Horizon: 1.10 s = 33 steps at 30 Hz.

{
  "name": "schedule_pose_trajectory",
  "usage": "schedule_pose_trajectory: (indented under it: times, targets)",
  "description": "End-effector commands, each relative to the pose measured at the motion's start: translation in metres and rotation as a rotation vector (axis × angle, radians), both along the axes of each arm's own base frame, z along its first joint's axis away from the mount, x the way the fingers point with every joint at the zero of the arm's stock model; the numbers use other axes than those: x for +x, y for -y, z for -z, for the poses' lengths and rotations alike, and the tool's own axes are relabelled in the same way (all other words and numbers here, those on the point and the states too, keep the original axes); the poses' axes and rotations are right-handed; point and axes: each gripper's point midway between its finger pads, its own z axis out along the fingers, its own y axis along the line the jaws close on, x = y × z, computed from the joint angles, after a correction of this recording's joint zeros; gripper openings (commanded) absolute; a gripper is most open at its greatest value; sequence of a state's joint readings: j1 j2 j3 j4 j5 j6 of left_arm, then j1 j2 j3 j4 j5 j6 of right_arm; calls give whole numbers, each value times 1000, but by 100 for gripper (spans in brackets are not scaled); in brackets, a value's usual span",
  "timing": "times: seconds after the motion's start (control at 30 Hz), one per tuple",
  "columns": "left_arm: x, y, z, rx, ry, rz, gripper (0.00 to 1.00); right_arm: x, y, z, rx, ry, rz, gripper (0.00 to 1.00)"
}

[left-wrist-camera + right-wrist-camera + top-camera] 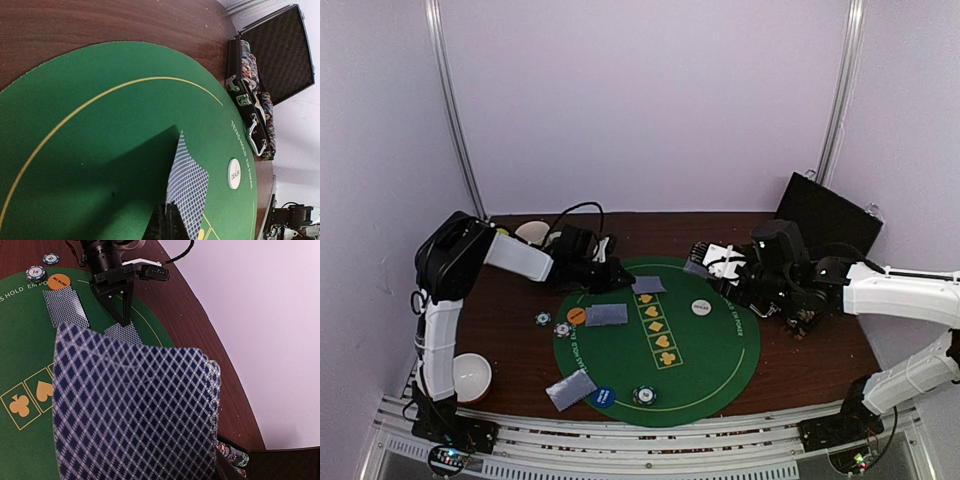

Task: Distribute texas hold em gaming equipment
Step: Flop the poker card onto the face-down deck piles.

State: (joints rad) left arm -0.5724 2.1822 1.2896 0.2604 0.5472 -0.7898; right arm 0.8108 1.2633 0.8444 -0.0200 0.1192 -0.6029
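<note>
Low over the far-left rim of the round green mat (90, 125), the left gripper (123, 320): fingers drawn together to a narrow point and pinched on the edge of the far card (188, 179). Card back up, blue diamond pattern, flat or nearly flat on the felt, inside the yellow ring. Dark shadow of the arm across the felt beside it.

Across the mat at the far-right rim, the right gripper (718, 262), clamped on a fan of cards (135, 410), backs toward its wrist camera, white faces toward the overhead one. Own fingers hidden behind the fan, spread across most of that view.

Elsewhere on the mat:
- a second card (606, 314) just nearer than the far card, left of the column of yellow suit boxes
- an orange disc (576, 316) touching or just beside that card's left end
- a white dealer disc (701, 307) right of the boxes
- a pair of cards (570, 390) overlapping the near-left rim
- a blue disc (602, 397) just beside the pair, and a striped chip (643, 395) near that
- two more striped chips (563, 329) at the left rim, one of them on bare wood

Behind the right gripper, an open black case (280, 50) with rows of chips (265, 107), on the brown table (800, 370). White bowl (470, 375) by the left arm's base.
</note>
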Motion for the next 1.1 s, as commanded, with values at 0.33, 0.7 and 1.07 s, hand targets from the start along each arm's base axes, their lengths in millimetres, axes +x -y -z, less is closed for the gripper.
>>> schedule_pose_trajectory:
  times: [0.33,0.7,1.07]
  targets:
    - [10,-2,17,49,41,-41,0,4,4,-4,17,11,24,47]
    - [8,10,7,51,74,0,0,4,3,-8,20,17,20,47]
    - [5,10,11,80,69,4,0,4,4,-9,18,19,22,47]
